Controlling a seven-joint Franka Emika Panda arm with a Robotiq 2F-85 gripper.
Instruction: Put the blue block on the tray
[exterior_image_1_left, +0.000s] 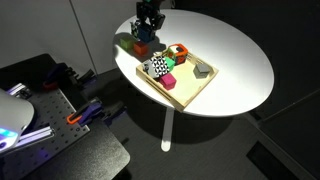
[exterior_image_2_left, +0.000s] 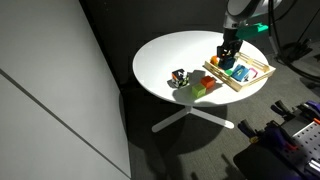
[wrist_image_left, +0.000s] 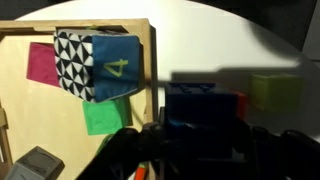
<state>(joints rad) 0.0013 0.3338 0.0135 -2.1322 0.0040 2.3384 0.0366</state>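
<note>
The blue block (wrist_image_left: 198, 105) is held up above the white table just outside the light wooden tray's rim (wrist_image_left: 150, 60), deep in shadow in the wrist view. My gripper (wrist_image_left: 200, 135) straddles it, with the dark fingers pressed against both of its sides. In both exterior views the gripper (exterior_image_1_left: 148, 33) (exterior_image_2_left: 230, 52) is raised over the blocks beside the tray (exterior_image_1_left: 186, 100) (exterior_image_2_left: 246, 87). An orange block (wrist_image_left: 241, 103) lies on the table below the blue block. A green block (exterior_image_1_left: 122, 42) lies a little further off.
The tray holds a black-and-white patterned cube marked 4 (wrist_image_left: 100, 62), a pink block (wrist_image_left: 42, 62), a green block (wrist_image_left: 100, 117) and a grey piece (wrist_image_left: 35, 163). A small dark object (exterior_image_2_left: 180, 77) sits near the table's edge. The round table (exterior_image_1_left: 235, 55) stands on a single pedestal.
</note>
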